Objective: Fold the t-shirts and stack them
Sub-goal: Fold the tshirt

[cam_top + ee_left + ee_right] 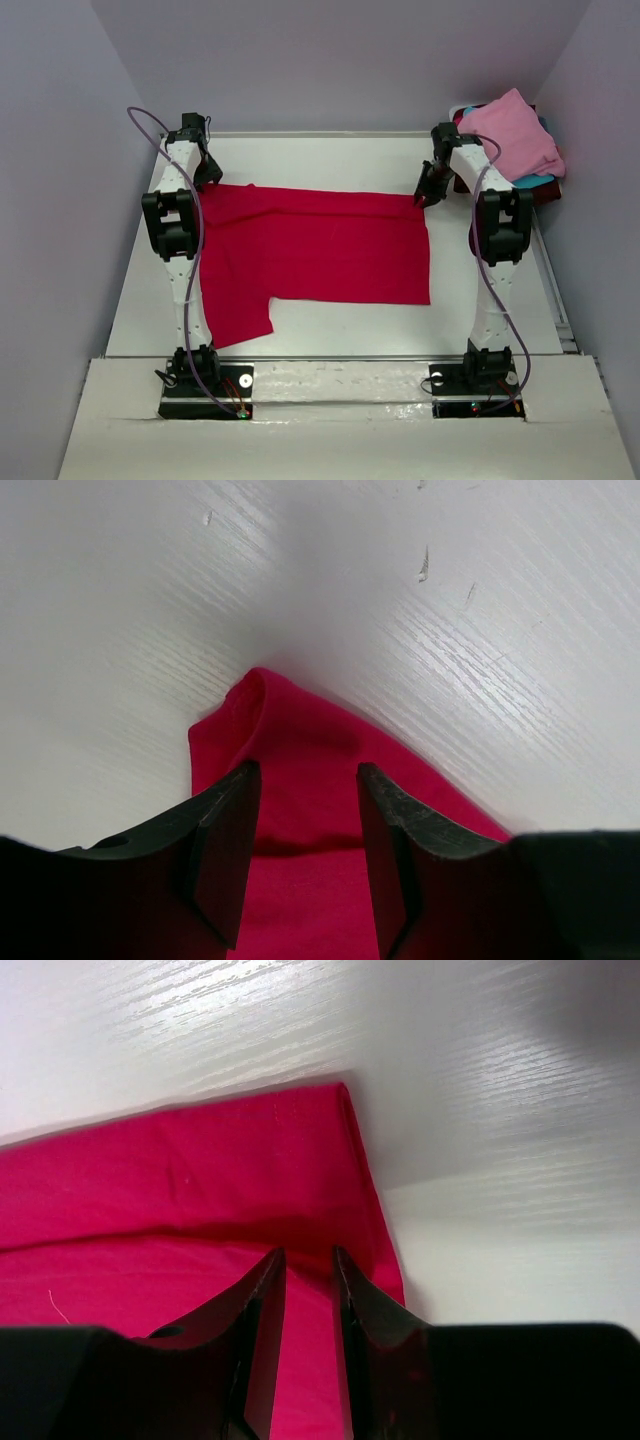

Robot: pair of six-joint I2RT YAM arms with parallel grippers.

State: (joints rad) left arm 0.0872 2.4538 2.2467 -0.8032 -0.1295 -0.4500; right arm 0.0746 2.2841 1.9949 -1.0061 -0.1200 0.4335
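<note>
Across the counter [330, 155] the red t-shirt [320, 250] stretches sideways, left claw [308, 775] gaping over its far-left corner, right claw [308, 1255] narrowed at the far-right one, grip unclear.

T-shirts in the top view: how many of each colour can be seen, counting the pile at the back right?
crimson-red t-shirt: 1
light pink t-shirt: 1
teal-blue t-shirt: 1
dark maroon t-shirt: 1
Total: 4
</note>
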